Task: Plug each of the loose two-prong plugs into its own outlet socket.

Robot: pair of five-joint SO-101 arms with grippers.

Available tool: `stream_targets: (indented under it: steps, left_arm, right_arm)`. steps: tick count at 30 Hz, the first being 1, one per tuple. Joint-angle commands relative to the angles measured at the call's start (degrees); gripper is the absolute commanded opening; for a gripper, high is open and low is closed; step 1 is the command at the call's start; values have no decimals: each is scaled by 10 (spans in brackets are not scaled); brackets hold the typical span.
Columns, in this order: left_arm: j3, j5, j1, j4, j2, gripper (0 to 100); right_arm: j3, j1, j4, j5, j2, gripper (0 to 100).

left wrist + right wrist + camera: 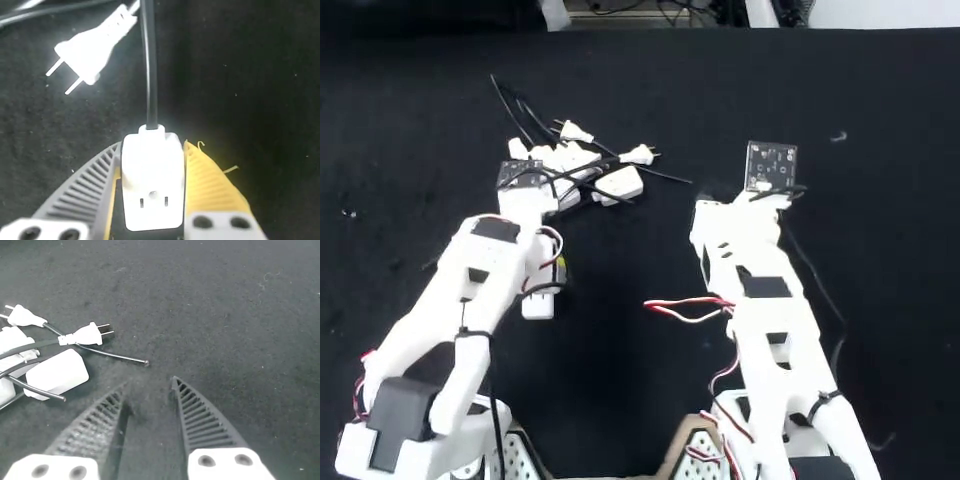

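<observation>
white plastic sits clamped in the left end effector [152,150]: a socket [151,185] pinched by its two flanks, its slotted face turned back toward the wrist and its black cord [148,65] running straight out ahead. one loose plug [90,50] lies on the black worktop [880,100] beyond the socket, beside that cord, with its prongs angled away from it, so nothing lines up with the slots yet.

in the high view the heap of plugs and sockets [580,170] is left of centre in the upper half of the frame, and the left arm's tip is at its near edge. the outermost plug [638,154] sits at the heap's right fringe. its long axis runs roughly left to right across the frame, prongs toward the right, where the other arm is.

the right end effector [150,382] hovers low over bare cloth with its fingers spread apart and nothing between them. that same plug [85,334] lies off to its side, well apart, and roughly crosswise to the fingers. i'd judge the right arm the one to fetch it, being free and about as near. it would need to swing toward the heap and turn its wrist to take the plug body across its width.
</observation>
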Motion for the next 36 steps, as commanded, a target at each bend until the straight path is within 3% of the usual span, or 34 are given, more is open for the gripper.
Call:
stream_targets:
  steps: [1, 6, 9, 16, 20, 24, 36]
  left_arm:
    - [-37, 39, 9, 4, 1, 32]
    - [-31, -10, 97, 8, 3, 33]
    - [-10, -52, 111, 4, 3, 49]
    - [15, -60, 63, 9, -4, 263]
    - [0, -61, 7, 49, -4, 252]
    - [-28, -115, -36, 94, -4, 223]
    - [-88, -156, -36, 157, -4, 202]
  right_arm:
    - [-10, -8, -15, -2, -1, 117]
    - [-10, -8, -15, -2, -1, 117]
    - [-10, -8, -15, -1, -1, 117]
    - [-10, -9, -15, -1, -1, 117]
    - [-10, -9, -15, -1, -1, 117]
    - [-11, -9, -15, -1, -1, 117]
    - [-10, -9, -15, -1, -1, 117]
